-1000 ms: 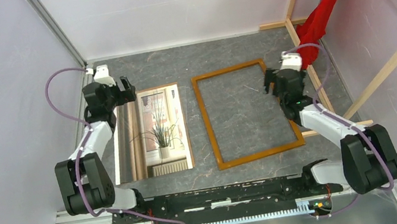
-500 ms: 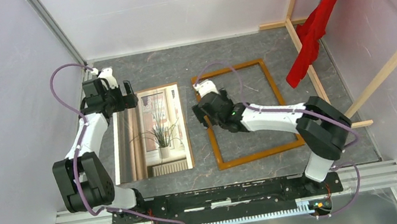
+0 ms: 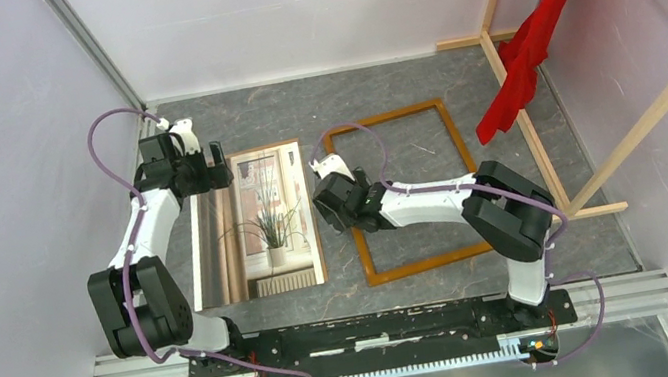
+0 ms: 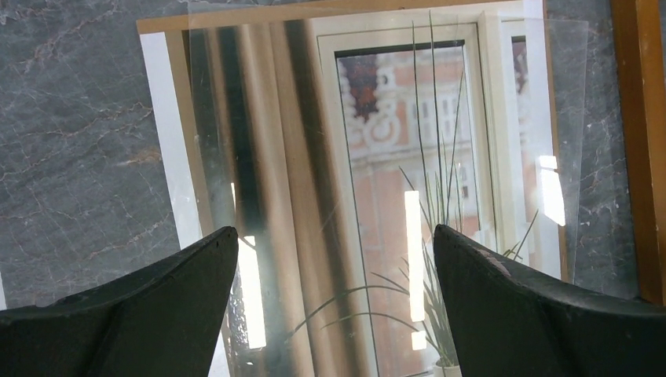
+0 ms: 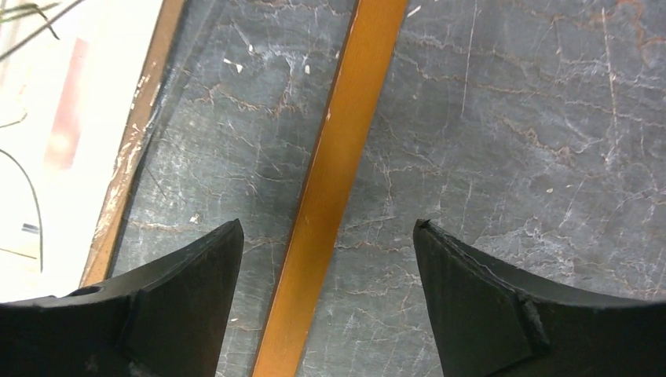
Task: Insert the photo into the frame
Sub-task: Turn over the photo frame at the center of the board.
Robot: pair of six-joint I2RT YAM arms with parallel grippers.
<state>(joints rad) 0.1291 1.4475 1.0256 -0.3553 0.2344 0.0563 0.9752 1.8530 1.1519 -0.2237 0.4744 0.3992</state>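
Both spread: right gripper point(image 5: 326, 225) straddles frame point(image 5: 369, 78) left rail, left gripper point(image 4: 334, 230) hovers over photo point(image 4: 377, 141). Centre rail between jaws before closing; avoid photo edge.

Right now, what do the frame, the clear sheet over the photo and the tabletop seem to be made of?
Frame: seemingly wood, smooth orange-brown finish with faint sheen. Clear sheet: likely thin plastic, glossy; it shows lamp reflections and a see-through edge. Tabletop: grey stone-look surface, perhaps laminate; pale veins, fine scratches.
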